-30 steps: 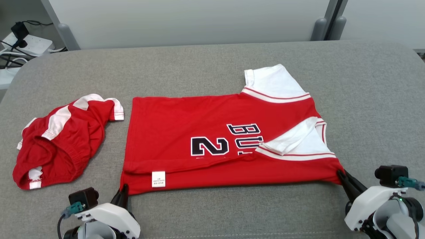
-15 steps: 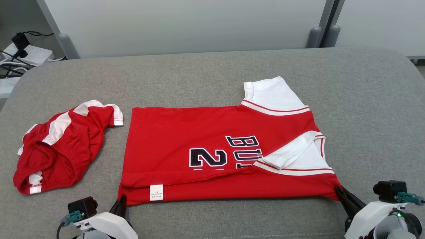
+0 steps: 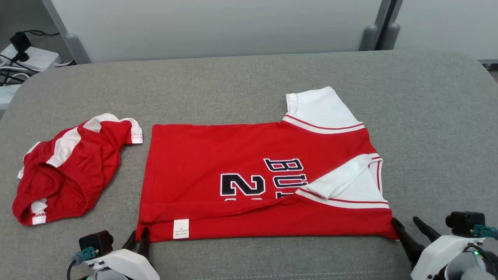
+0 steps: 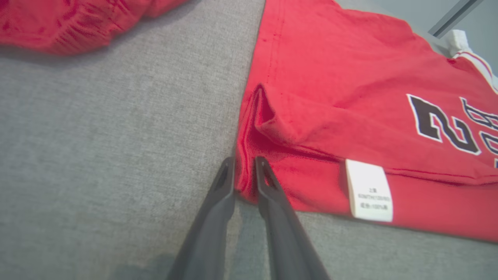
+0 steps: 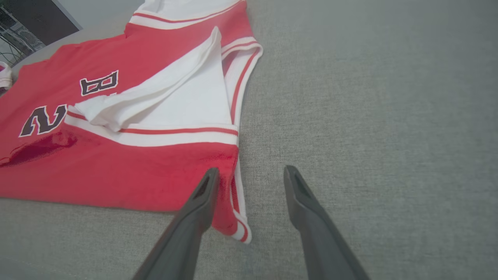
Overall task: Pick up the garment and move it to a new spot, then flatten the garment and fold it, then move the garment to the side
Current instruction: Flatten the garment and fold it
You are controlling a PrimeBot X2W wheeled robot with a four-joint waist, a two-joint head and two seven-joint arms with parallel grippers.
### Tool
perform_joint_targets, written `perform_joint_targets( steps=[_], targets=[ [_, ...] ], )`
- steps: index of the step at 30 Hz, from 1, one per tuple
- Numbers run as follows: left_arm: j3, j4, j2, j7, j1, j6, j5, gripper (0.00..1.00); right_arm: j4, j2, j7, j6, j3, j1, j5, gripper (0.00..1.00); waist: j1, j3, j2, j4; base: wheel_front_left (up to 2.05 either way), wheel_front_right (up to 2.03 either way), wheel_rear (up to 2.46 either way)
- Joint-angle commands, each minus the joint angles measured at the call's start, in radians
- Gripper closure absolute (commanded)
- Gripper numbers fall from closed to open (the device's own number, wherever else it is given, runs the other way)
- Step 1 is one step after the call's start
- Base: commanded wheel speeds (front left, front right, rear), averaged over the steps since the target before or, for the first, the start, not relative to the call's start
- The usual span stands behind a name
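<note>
Our left claw (image 3: 140, 232) is opening around the jersey (image 3: 218, 155) at its seven-o'clock corner; our right claw (image 3: 404, 219), open at five o'clock, holds nothing. Withdrawing carelessly, we could snag and undo the fold.

Bare grey cushion (image 3: 428, 136) right of the jersey (image 3: 218, 155) — open passage, crumpled shorts (image 3: 66, 175) crowding its left

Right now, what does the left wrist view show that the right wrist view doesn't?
Left wrist view: the white care label, and the left gripper with the red jersey's hem corner between its fingers. Right wrist view: the folded-in white sleeve, and the right gripper, open at the shoulder corner. Both: the jersey, its number 2, the grey cushion.
</note>
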Motion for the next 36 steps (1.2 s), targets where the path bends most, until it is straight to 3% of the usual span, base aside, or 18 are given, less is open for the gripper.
perform_joint_targets(
  steps=[1,8,15,36],
  targets=[
    [0.028,-0.026,0.033,-0.005,-0.009,0.017,0.014,0.00,0.000,-0.036,-0.007,-0.003,-0.009,0.007,0.008,0.00,0.0000,0.005,0.0000,0.003,0.00,0.00,0.00],
    [0.030,-0.091,0.035,-0.005,-0.004,0.039,0.054,0.00,0.041,-0.052,-0.015,-0.003,-0.144,-0.028,-0.057,0.00,0.0000,0.013,0.0000,0.002,0.00,0.00,0.00],
    [0.029,-0.124,0.035,-0.005,-0.018,0.060,0.087,0.00,0.002,-0.001,-0.016,-0.003,-0.288,-0.007,-0.188,0.00,0.0000,0.029,0.0000,-0.009,0.00,0.00,0.00],
    [0.098,-0.348,0.051,-0.005,-0.071,0.088,0.182,0.00,-0.125,0.062,-0.016,-0.003,-0.437,-0.084,-0.363,0.00,0.0000,0.041,0.0000,-0.028,0.00,0.00,0.00]
  ],
)
